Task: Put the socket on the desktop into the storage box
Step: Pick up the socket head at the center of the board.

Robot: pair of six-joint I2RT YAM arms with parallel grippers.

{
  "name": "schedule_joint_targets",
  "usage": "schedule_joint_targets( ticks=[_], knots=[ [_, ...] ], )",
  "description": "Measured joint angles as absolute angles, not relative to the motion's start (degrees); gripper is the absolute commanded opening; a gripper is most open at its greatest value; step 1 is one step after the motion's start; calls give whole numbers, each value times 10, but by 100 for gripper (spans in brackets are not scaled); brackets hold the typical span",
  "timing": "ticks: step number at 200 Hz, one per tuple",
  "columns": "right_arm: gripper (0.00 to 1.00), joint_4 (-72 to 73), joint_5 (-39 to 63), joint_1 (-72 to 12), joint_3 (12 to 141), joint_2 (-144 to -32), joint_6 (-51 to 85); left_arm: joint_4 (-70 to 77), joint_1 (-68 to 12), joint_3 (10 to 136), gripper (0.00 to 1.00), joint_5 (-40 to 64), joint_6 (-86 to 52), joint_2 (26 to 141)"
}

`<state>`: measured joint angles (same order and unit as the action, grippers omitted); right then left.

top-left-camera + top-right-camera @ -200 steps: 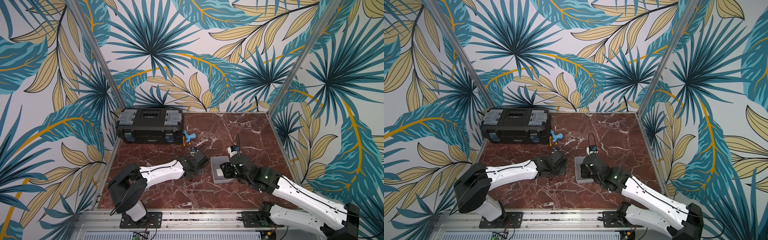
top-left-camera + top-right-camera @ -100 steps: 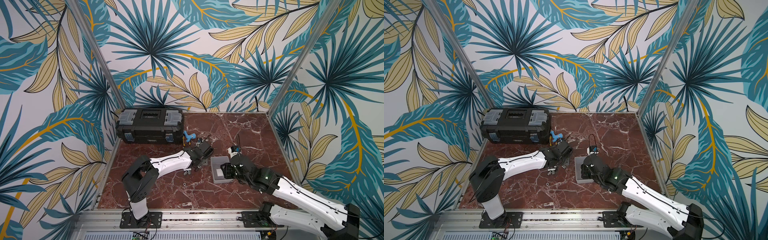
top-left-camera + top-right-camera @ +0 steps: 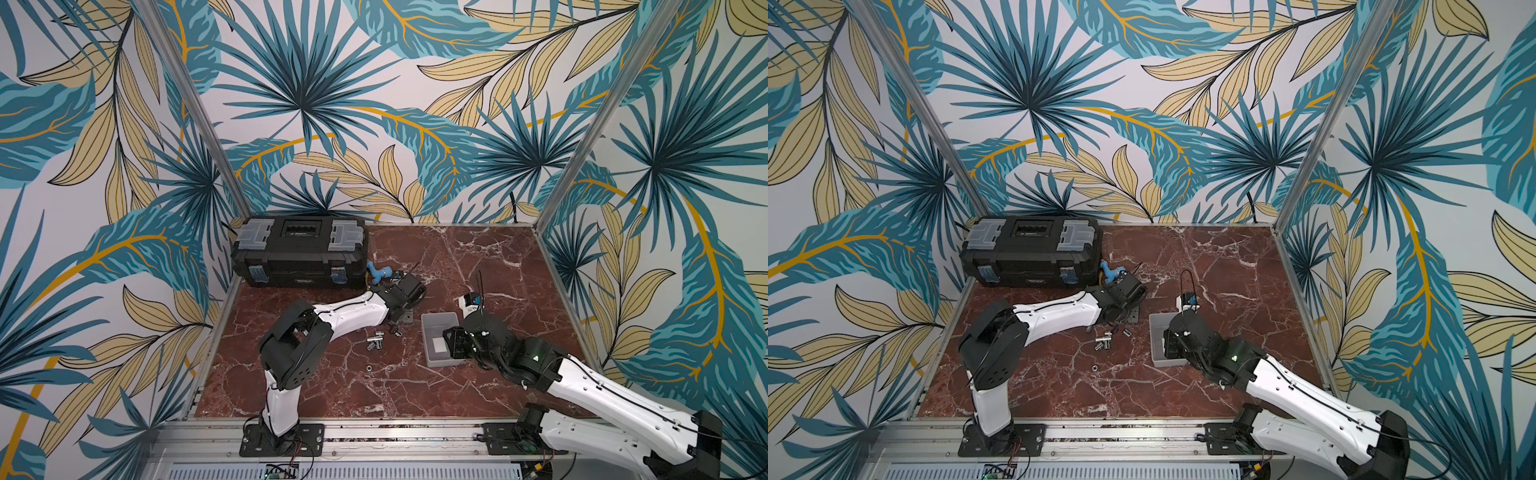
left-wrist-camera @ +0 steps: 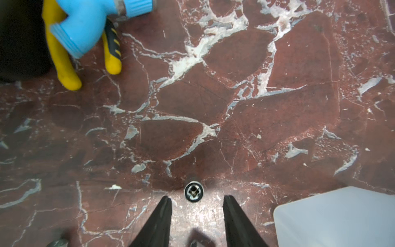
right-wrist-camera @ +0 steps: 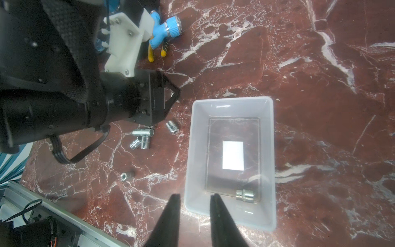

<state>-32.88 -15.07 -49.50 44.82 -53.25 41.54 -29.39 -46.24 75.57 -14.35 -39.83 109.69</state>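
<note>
socket [image 4: 193, 191]: small chrome cylinder, upright on the tabletop [image 4: 277, 96], square hole up, just ahead of the left hand [image 4: 197, 200], fingers apart, nothing between them. more chrome sockets [image 5: 143, 132] lie loose near the pale grey storage box [image 5: 267, 149], a stepped socket [image 5: 245, 195] on its side inside it. right hand [image 5: 195, 195] fingers hover above the box with a gap; nothing between them.

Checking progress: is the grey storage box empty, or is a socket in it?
Not empty. The right wrist view shows one silver socket lying on its side inside the storage box, near a corner.
</note>
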Motion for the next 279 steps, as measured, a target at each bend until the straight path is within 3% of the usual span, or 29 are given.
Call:
schedule_joint_targets(
  ticks=[187,213,234,279],
  knots=[
    [28,-329,-158,-495,448,-545,408,-291,-453,769,30,-144,-388,1146],
    [25,-329,-159,-495,448,-545,406,-286,-452,769,21,-144,-387,1152],
    [22,-329,-159,-495,448,-545,406,-283,-451,769,0,-144,-385,1154],
    [19,-329,-158,-495,448,-547,404,-277,-450,759,0,-133,-379,1126]
  ],
)
